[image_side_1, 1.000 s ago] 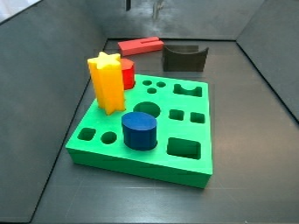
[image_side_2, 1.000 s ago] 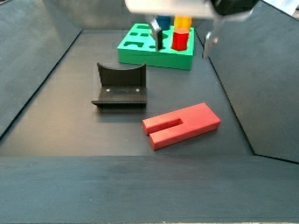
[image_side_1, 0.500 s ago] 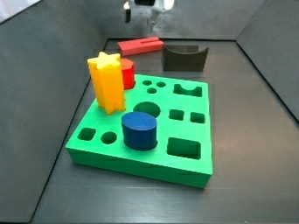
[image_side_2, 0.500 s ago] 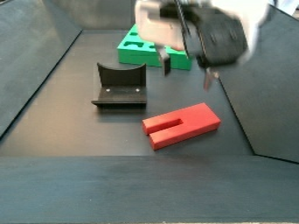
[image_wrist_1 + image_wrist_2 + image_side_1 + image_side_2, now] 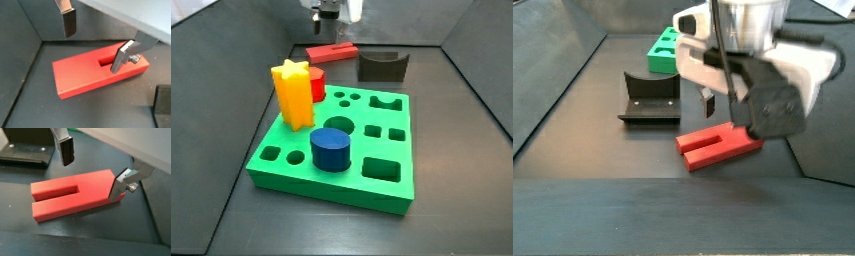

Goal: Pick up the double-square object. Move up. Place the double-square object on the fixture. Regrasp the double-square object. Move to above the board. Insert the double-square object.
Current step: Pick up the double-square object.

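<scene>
Gripper (image 5: 93, 169) above double-square object (image 5: 70, 194), fingers (image 5: 68, 22) spread wide, straddling it, gripping nothing. Object flat on floor, beside fixture (image 5: 651, 97).

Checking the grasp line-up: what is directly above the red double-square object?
The open gripper hangs over the double-square object, one finger on each side. In a side view, the arm covers part of the block.
</scene>
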